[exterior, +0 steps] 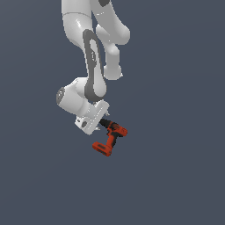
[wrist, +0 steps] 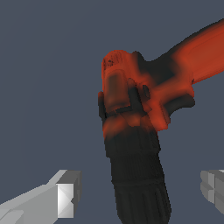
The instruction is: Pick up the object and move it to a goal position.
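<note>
Our white two-fingered claw (wrist: pixel 138 192) stands released, fingers wide either side of the red-orange pistol-shaped drill's (wrist: pixel 144 100) black ribbed chuck (wrist: pixel 138 179); rigid, lopsided, so we'd pinch there.

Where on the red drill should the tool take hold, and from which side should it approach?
Best bet: the black chuck, approached end-on along the drill's nose. In the wrist view the chuck points straight back between the two open fingers, which stand well clear on either side. It is a narrow, ribbed cylinder, so the tool could probably close across it evenly. The handle and base stick out sideways, farther away.
</note>
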### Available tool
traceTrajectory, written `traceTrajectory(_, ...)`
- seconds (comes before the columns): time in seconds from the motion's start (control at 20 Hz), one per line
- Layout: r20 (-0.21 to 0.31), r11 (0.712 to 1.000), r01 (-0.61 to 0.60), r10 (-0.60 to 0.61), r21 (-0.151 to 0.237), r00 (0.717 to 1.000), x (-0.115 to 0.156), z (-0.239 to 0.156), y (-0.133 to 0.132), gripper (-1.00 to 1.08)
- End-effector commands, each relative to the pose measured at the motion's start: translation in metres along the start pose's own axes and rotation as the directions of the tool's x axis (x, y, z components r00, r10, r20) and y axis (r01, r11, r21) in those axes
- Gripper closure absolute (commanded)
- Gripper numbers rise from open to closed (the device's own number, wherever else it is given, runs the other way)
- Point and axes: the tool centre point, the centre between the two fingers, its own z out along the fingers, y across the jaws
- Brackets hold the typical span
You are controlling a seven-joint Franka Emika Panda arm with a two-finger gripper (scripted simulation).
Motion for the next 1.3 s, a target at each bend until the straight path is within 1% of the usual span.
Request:
traceTrajectory(0.0, -0.006, 1.0, 0.009, -0.009, 0.003, 1.0, 0.0, 0.0, 0.0, -1.0)
traceTrajectory(0.3, -0.005, 1.0, 0.007, -0.007, 0.002, 1.0, -0.001, 0.004, 0.0, -1.0)
traceTrajectory(0.6, -0.006, 1.0, 0.009, -0.009, 0.003, 1.0, -0.001, 0.025, 0.0, -1.0)
traceTrajectory(0.8, -0.006, 1.0, 0.01, -0.01, 0.003, 1.0, -0.001, 0.03, -0.001, -1.0)
traceTrajectory(0.85, -0.006, 1.0, 0.01, -0.01, 0.003, 1.0, -0.001, 0.03, -0.001, 1.08)
traceTrajectory(1.25, -0.006, 1.0, 0.01, -0.01, 0.003, 1.0, -0.001, 0.03, -0.001, 1.08)
